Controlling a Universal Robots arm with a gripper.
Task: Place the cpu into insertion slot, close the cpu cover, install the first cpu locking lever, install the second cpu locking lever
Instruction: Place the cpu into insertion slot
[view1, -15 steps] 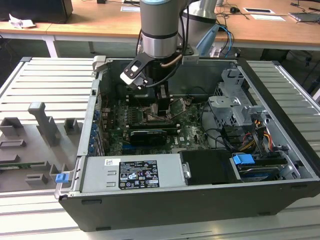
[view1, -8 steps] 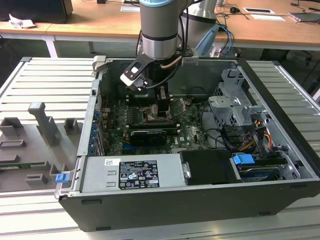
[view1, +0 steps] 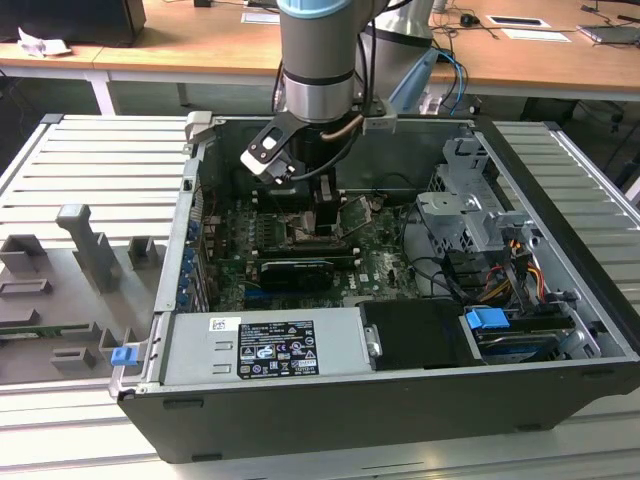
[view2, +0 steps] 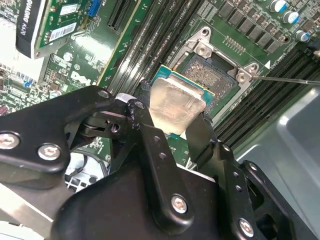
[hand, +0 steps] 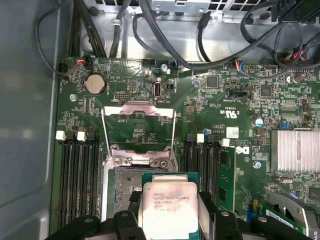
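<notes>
Arm's gripper (view2: 172, 114) is clamped on the small flat square cpu (view2: 176, 101) with a pale silver-grey metal top, one black finger on each opposite edge. The chip hangs partly over the square dark metal-rimmed insertion slot (view2: 216, 75), apparently not seated. The slot's bare pin field extends beyond the chip, toward the thin silver frame-shaped cpu cover (hand: 138, 106), which stands swung open. Nothing sits in the slot.

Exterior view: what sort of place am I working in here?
Probably a robotics lab or workshop: an opened computer case sits on a ribbed metal bench, with wooden office desks behind.
</notes>
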